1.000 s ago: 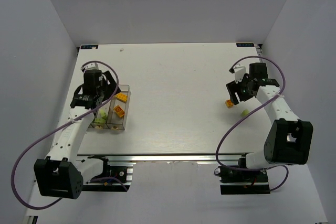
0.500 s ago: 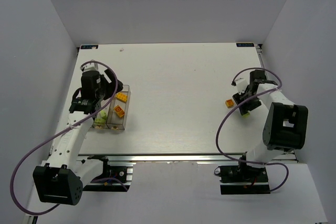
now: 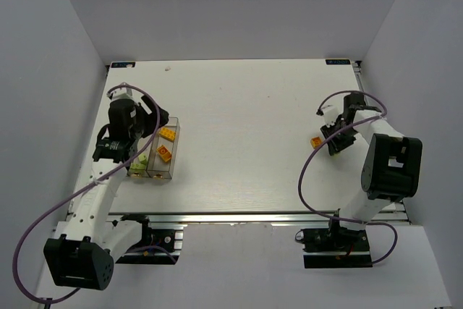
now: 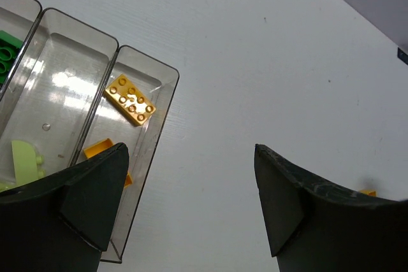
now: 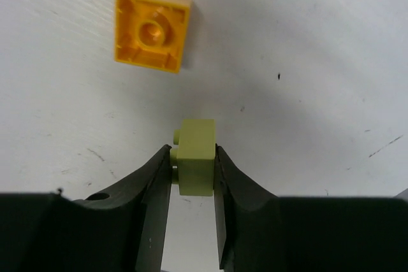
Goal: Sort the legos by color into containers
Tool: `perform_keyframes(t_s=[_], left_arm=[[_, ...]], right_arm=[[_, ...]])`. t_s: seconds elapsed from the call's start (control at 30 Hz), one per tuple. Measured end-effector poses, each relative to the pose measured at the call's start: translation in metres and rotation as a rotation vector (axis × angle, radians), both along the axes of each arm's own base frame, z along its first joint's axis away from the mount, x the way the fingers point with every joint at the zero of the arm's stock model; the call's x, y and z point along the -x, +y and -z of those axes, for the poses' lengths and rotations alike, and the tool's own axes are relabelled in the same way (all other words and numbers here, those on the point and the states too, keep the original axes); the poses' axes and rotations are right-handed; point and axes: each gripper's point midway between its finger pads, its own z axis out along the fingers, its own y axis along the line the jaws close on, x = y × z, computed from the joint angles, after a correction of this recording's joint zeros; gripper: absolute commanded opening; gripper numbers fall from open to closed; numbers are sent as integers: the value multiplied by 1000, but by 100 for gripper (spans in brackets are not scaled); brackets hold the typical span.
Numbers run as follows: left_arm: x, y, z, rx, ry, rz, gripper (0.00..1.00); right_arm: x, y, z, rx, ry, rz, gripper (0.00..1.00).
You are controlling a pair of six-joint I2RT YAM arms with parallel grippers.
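Left pincer (image 4: 190, 176): I am holding it wide open and empty, hovering above the bins.
Bins (image 4: 153, 61): sitting below and left of its fingers. Orange bricks (image 4: 131, 99) are in the one nearest the gap.
Right pincer (image 5: 192, 151): narrow, its fingers pressing both sides of a pale yellow-green brick (image 5: 197, 133) lifted just off the table (image 5: 319, 62).
Orange brick (image 5: 152, 28): lying upside down just ahead of the fingertips, apart from them.
Risk: I am gripping only part of the brick, so it could twist out during the lift. A low swing could also knock the orange brick.

Bright, even overhead light; white counter (image 3: 239, 142) near washed out. Shadows faint, soft-edged. Glare patch on middle bin (image 4: 64, 84) floor. Wrist views: near jaws dark, slightly blurred.
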Motion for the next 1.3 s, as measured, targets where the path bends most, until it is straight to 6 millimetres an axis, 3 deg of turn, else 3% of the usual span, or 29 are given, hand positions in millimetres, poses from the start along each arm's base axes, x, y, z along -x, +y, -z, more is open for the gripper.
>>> perform_keyframes(t_s=[0.17,0.27,0.37,0.47,0.57,0.67,0.8,0.9,1.13,1.3], left_arm=[[-1,-3,-16,30,-58,1,89],[-1,-5,-24,47,-88,3,89],[0,-5,-31,59,-109,-1,89],[4,-4,-39,63,-132,-8,89],[12,1,-48,60,-159,-31,89],[21,9,-57,47,-178,-69,89],[34,22,-68,31,-187,-139,89],[43,31,-78,25,-197,-188,89],[61,50,-111,-2,-243,-274,89],[70,54,-122,-10,-263,-290,91]], right_arm=[[-23,32,-37,-157,-99,-96,0],[-35,68,-74,-266,-206,-223,0],[-31,136,-111,-391,-307,-443,0],[-13,215,-136,-530,-360,-679,0],[6,284,-152,-646,-379,-865,0],[11,345,-165,-729,-397,-1001,0],[11,438,-174,-824,-434,-1139,0],[20,496,-167,-884,-448,-1177,0],[35,607,-134,-981,-477,-1099,0],[30,664,-129,-1027,-566,-997,0]])
